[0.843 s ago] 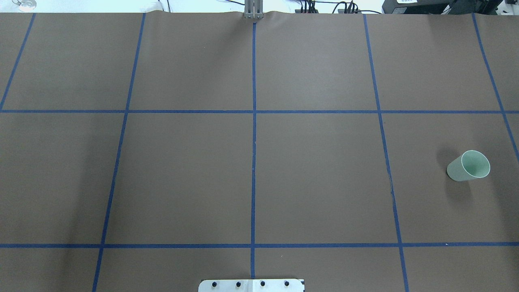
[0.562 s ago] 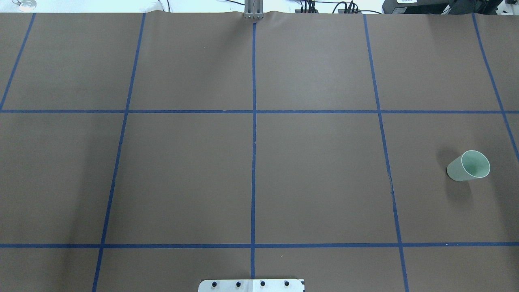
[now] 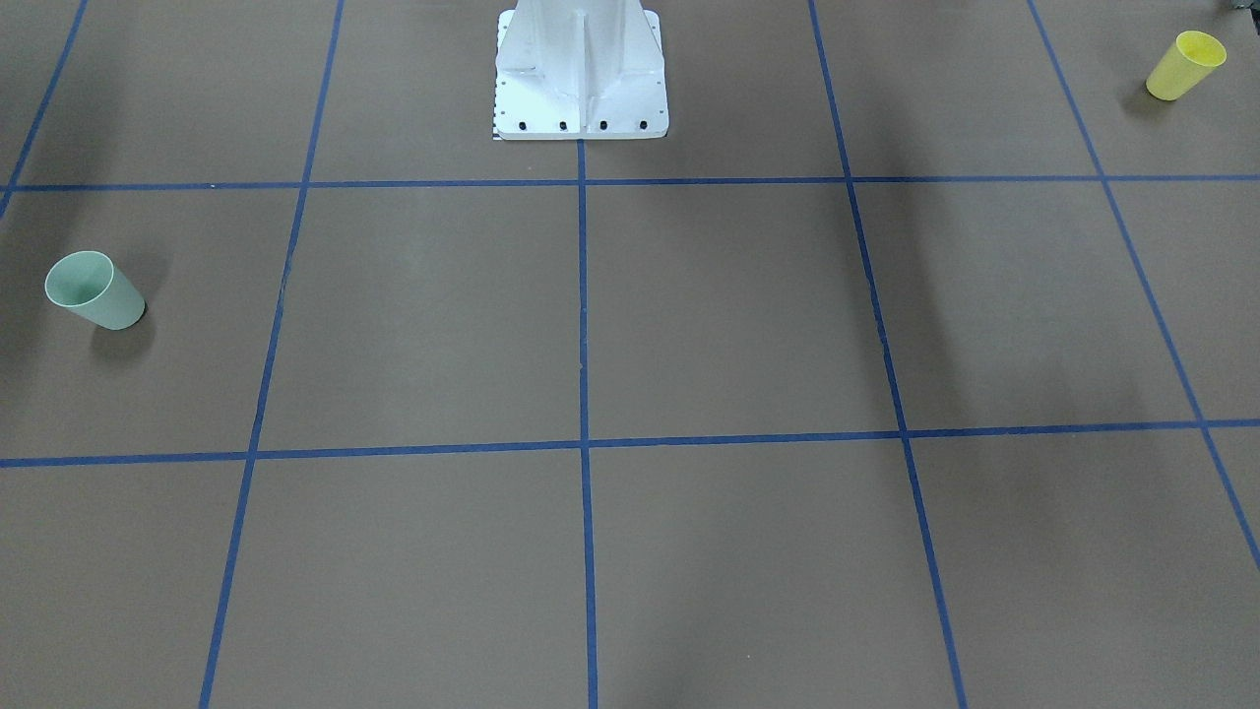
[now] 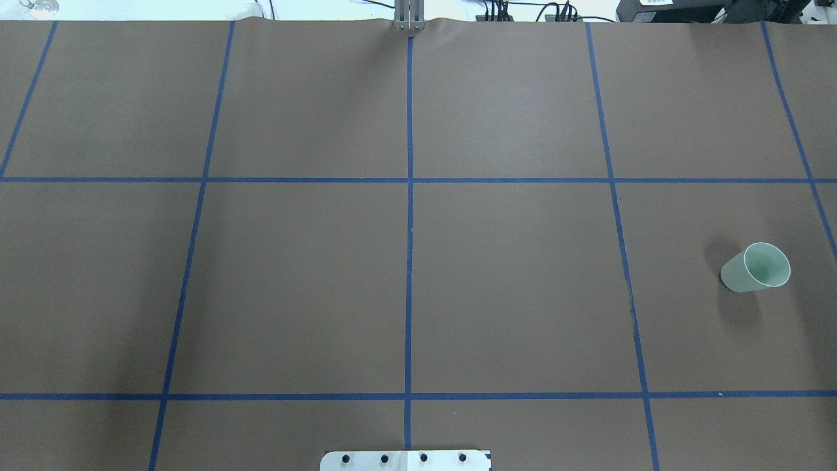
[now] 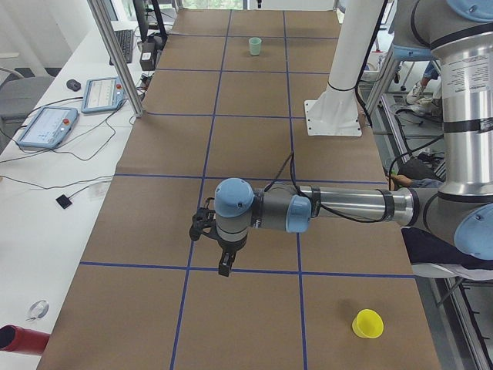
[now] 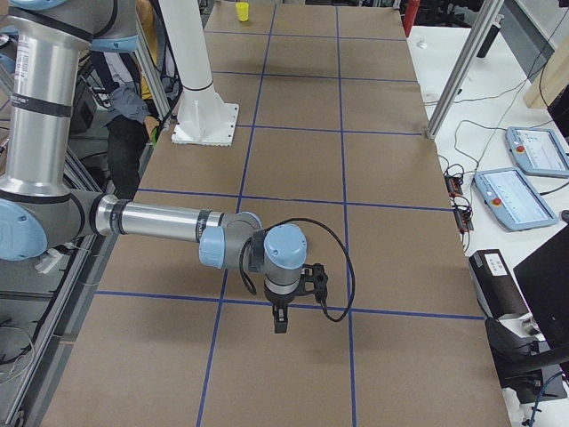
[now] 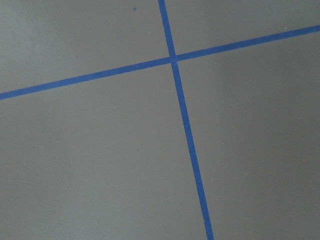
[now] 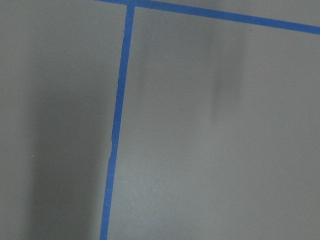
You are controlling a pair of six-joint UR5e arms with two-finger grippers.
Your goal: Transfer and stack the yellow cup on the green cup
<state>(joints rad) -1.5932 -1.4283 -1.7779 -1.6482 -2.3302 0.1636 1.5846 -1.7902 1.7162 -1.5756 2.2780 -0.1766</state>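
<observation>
Yellow plastic, thin and smooth: the yellow cup (image 3: 1186,65) stands mouth up near the corner of the table (image 4: 510,281) on the robot's left, close to the robot's own edge. It looks light, stiff and a little slippery, so a pinch over the rim, one finger inside, seems the safest hold; squeezing the tapered wall hard might pop it upward. It appears empty. The green cup (image 4: 755,267) stands upright near the right end, also empty, well apart from it. The left gripper (image 5: 223,270) and right gripper (image 6: 279,322) hang over bare table, and I cannot tell whether either is open.
</observation>
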